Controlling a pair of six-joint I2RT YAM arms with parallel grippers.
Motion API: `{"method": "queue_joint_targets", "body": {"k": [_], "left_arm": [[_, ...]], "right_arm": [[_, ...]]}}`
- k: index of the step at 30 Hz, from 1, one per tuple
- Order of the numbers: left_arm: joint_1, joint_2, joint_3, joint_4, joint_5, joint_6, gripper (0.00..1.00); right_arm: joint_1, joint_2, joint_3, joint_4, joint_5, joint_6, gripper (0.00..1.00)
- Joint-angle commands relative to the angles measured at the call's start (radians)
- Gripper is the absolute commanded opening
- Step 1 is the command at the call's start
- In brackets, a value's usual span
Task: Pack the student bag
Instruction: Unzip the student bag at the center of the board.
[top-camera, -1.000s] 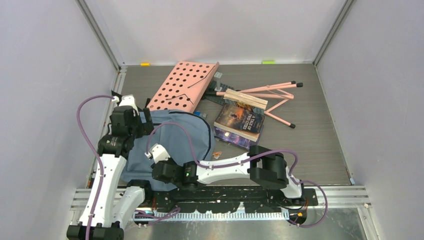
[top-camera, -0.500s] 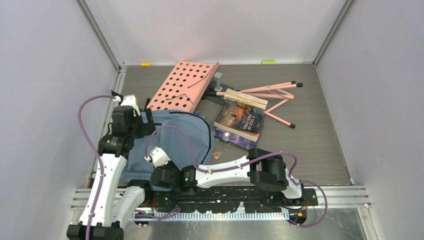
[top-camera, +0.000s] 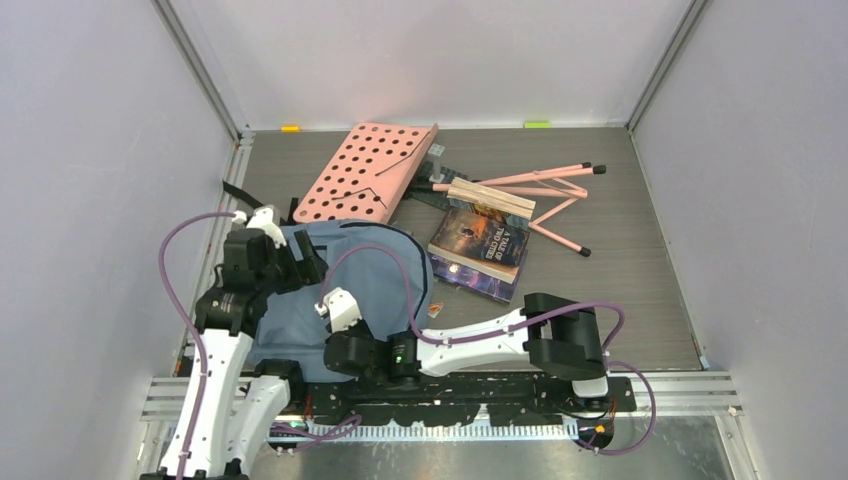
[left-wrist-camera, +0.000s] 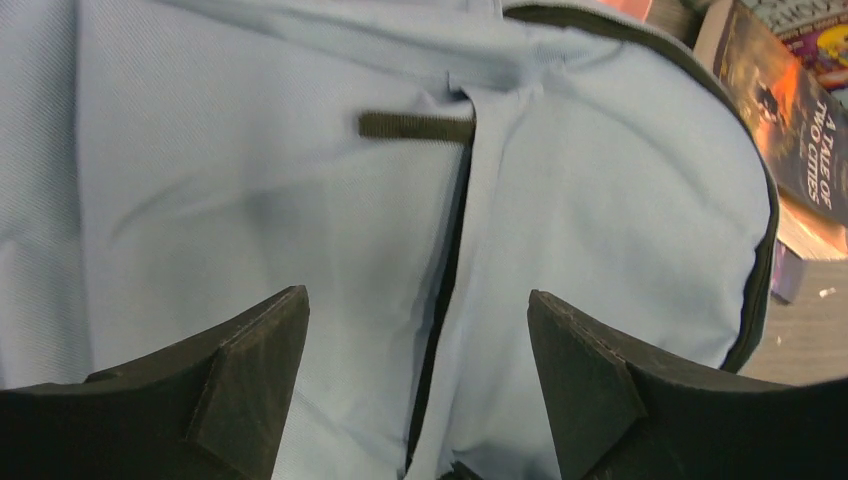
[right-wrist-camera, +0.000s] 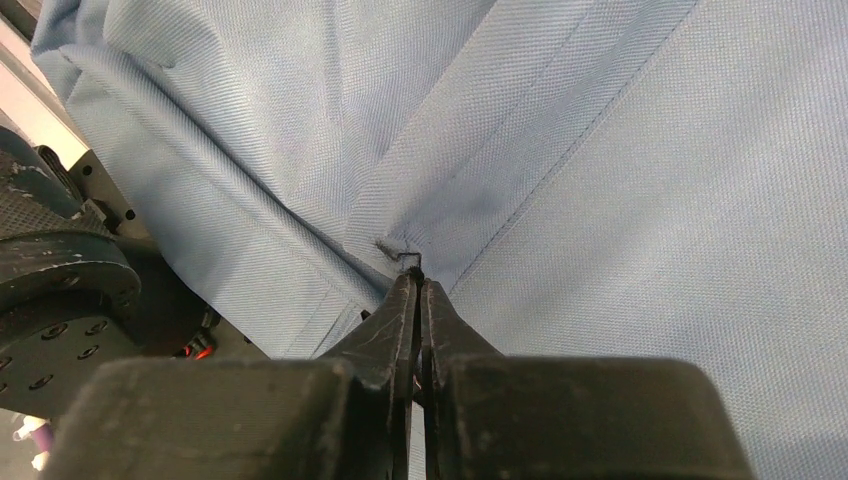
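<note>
From above, we see the student bag (top-camera: 375, 275) lying flat on the near left part of the grey table (top-camera: 640, 280), its far edge touching a pink perforated board (top-camera: 370, 172) and a paperback book (top-camera: 485, 245) just beside it on the right. The 2 arms both reach over it, the left arm (top-camera: 215, 350) from the left and the right arm (top-camera: 490, 335) from the near right. In the left wrist view, the left gripper (left-wrist-camera: 415, 305) hangs over the blue fabric with its fingers spread wide and nothing between them; a black webbing tab (left-wrist-camera: 415, 126) and the black zipper trim (left-wrist-camera: 765, 230) show beyond. In the right wrist view, the right gripper (right-wrist-camera: 412, 275) has its fingers pressed together, tips meeting a small grey tab (right-wrist-camera: 400, 250) on a seam; we cannot tell whether it is caught.
</note>
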Motion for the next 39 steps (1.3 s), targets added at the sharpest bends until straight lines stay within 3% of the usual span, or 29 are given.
{"method": "queue_joint_targets", "body": {"k": [1, 6, 12, 16, 21, 23, 39], "left_arm": [[-0.016, -0.03, -0.04, -0.024, 0.1, -0.075, 0.82], [-0.062, 0.037, -0.036, -0.017, 0.124, -0.089, 0.82], [-0.146, 0.108, -0.042, -0.006, 0.086, -0.095, 0.69], [-0.195, 0.143, -0.066, 0.011, 0.104, -0.118, 0.53], [-0.226, 0.143, -0.053, -0.002, 0.039, -0.121, 0.1], [-0.226, 0.119, -0.05, 0.004, 0.004, -0.122, 0.0], [-0.225, 0.119, -0.025, 0.001, -0.081, -0.052, 0.0]], "right_arm": [[0.004, -0.083, -0.041, 0.077, 0.044, 0.041, 0.07], [0.004, -0.1, -0.069, 0.125, 0.044, 0.055, 0.05], [0.004, -0.114, -0.082, 0.132, 0.049, 0.064, 0.03], [0.004, -0.12, -0.086, 0.134, 0.052, 0.065, 0.01], [0.004, -0.15, -0.121, 0.134, 0.064, 0.077, 0.01], [0.004, -0.177, -0.148, 0.128, 0.076, 0.088, 0.01], [0.02, -0.354, -0.317, 0.077, 0.01, 0.11, 0.04]]}}
